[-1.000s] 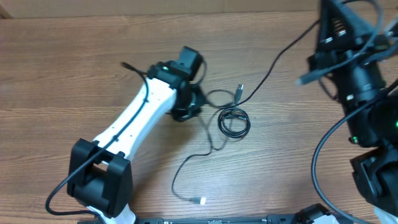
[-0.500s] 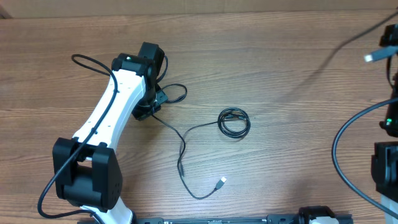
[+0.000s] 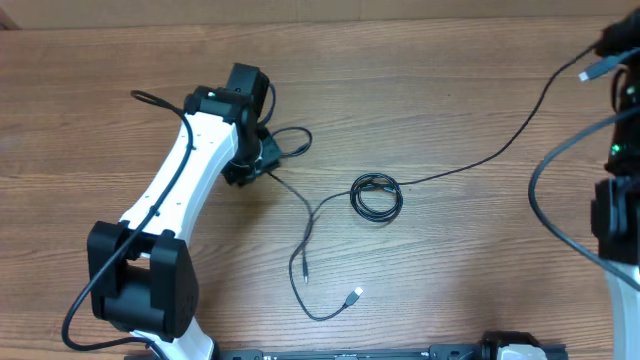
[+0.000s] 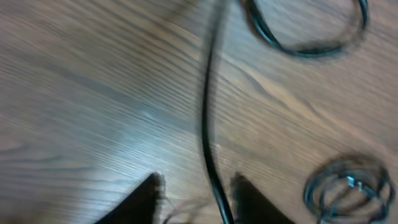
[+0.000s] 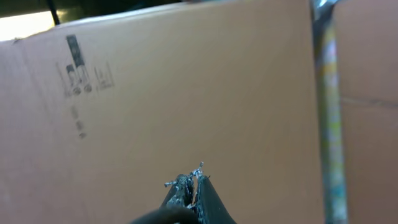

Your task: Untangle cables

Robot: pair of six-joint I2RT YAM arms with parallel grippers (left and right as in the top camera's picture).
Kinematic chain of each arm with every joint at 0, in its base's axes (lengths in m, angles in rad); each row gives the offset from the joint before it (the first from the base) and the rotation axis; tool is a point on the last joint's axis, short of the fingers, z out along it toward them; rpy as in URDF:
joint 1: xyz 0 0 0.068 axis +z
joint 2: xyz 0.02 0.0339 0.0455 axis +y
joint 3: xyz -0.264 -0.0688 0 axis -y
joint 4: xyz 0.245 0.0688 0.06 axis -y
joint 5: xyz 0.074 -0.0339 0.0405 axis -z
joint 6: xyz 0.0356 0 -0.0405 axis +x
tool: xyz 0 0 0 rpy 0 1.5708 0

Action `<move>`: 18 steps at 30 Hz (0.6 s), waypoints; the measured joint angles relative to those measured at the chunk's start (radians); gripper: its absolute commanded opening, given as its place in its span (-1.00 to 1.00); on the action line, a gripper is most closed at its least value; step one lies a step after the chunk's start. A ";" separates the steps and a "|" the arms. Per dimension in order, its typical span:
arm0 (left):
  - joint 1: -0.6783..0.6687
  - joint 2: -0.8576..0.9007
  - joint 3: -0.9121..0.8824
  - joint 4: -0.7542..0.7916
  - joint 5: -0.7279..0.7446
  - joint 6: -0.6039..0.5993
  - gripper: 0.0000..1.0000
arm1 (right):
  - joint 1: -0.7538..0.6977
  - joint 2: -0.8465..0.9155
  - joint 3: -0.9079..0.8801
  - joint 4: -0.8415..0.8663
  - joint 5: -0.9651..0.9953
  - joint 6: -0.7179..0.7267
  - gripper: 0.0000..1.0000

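Note:
Several thin black cables lie on the wooden table. A small coiled bundle (image 3: 376, 196) (image 4: 348, 190) sits at the centre. One loose strand (image 3: 305, 235) runs from my left gripper (image 3: 258, 165) down to a USB plug (image 3: 354, 295). In the left wrist view that strand (image 4: 208, 143) passes between the spread fingers (image 4: 146, 199) of the left gripper (image 4: 196, 180), which is open and not pinching it. A long cable (image 3: 500, 150) rises from the coil to the top right, its silver plug (image 3: 588, 73) dangling. My right gripper (image 5: 194, 180) is lifted and shut on that cable.
A loop of cable (image 3: 290, 140) (image 4: 305, 31) lies just beyond the left gripper. A cardboard wall (image 5: 186, 81) fills the right wrist view. The right arm's base (image 3: 615, 220) and its thick wires stand at the right table edge.
The left gripper has opened and let go of the strand after dragging it left away from the coil. The right gripper has moved the long cable to the right.

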 measured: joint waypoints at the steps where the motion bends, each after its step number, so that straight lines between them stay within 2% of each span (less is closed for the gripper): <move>1: -0.006 0.000 0.000 -0.001 0.019 0.016 0.56 | 0.000 0.010 0.000 -0.002 -0.010 0.007 -0.92; 2: -0.011 0.000 0.000 -0.002 0.029 0.023 0.60 | 0.000 0.016 0.000 -0.005 -0.016 0.013 -0.93; 5: -0.018 0.000 0.000 -0.006 0.049 0.039 1.00 | -0.001 0.045 0.000 -0.057 -0.020 0.020 -0.93; 12: -0.023 0.000 0.000 -0.036 0.067 0.053 0.99 | -0.039 0.205 0.002 -0.286 -0.006 0.024 -0.91; 14: -0.023 0.000 0.000 -0.041 0.067 0.053 0.99 | -0.053 0.266 0.002 -0.342 -0.006 0.034 -0.71; 16: -0.023 0.000 0.000 -0.042 0.069 0.053 0.99 | -0.060 0.303 0.002 -0.386 -0.005 0.042 -0.62; 18: -0.023 0.000 0.000 -0.045 0.069 0.054 0.99 | -0.064 0.338 0.002 -0.429 -0.005 0.052 -0.38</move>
